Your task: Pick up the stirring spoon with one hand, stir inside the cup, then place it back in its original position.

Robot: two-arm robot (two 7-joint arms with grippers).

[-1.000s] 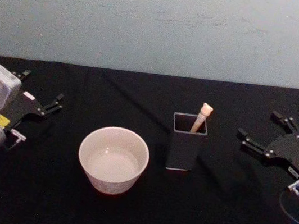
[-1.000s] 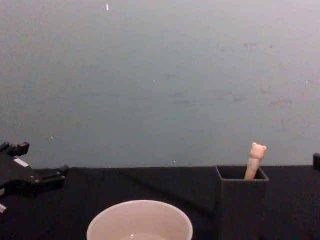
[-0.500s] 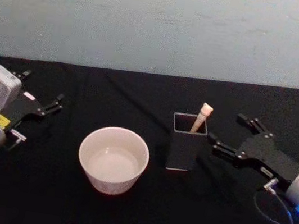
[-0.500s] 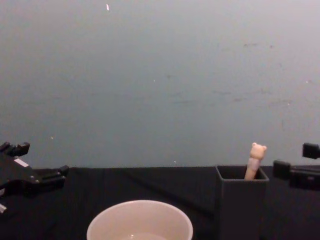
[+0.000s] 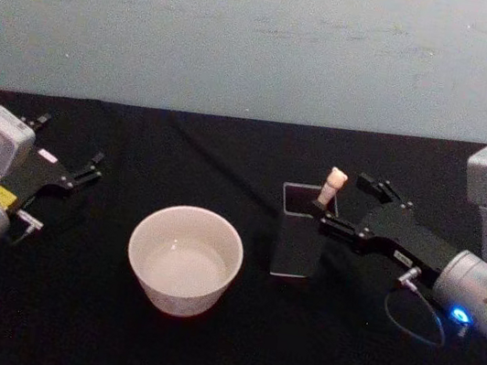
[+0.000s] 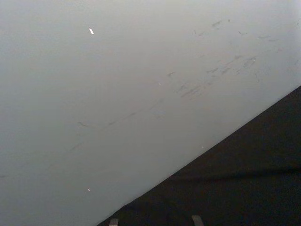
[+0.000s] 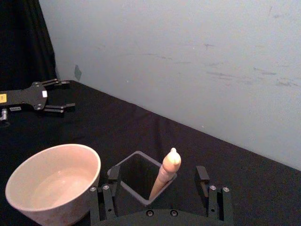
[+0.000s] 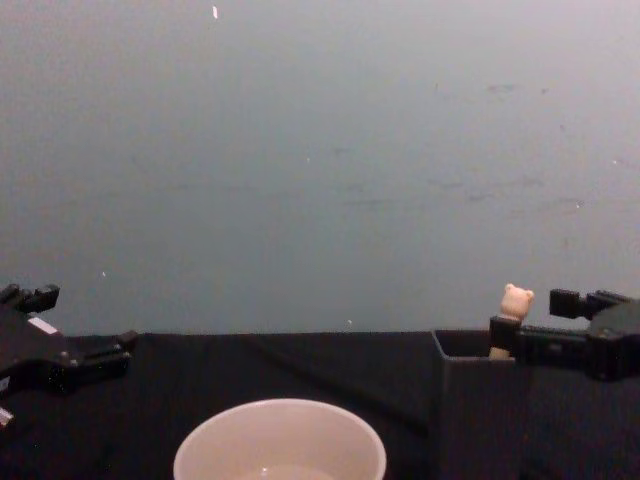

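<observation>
The stirring spoon (image 5: 332,185) stands in a dark grey square holder (image 5: 296,246), with only its beige handle and bear head showing above the rim. My right gripper (image 5: 344,201) is open at the holder's top. Its fingertips stand on either side of the stirring spoon (image 7: 167,172) with a gap on each side. The cream-white cup (image 5: 177,297) sits to the left of the holder. My left gripper (image 5: 66,145) rests open at the far left, away from both. In the chest view the right gripper (image 8: 530,318) reaches the stirring spoon (image 8: 515,305).
A black cloth covers the table (image 5: 228,162), and a pale blue wall (image 5: 266,38) rises behind it. Bare cloth lies between the cup and the left gripper (image 7: 68,94). A cable loop (image 5: 412,320) hangs under the right arm.
My right gripper has moved left from the table's right side to the holder, and its open fingers now flank the spoon handle. The left arm, cup and spoon have not moved.
</observation>
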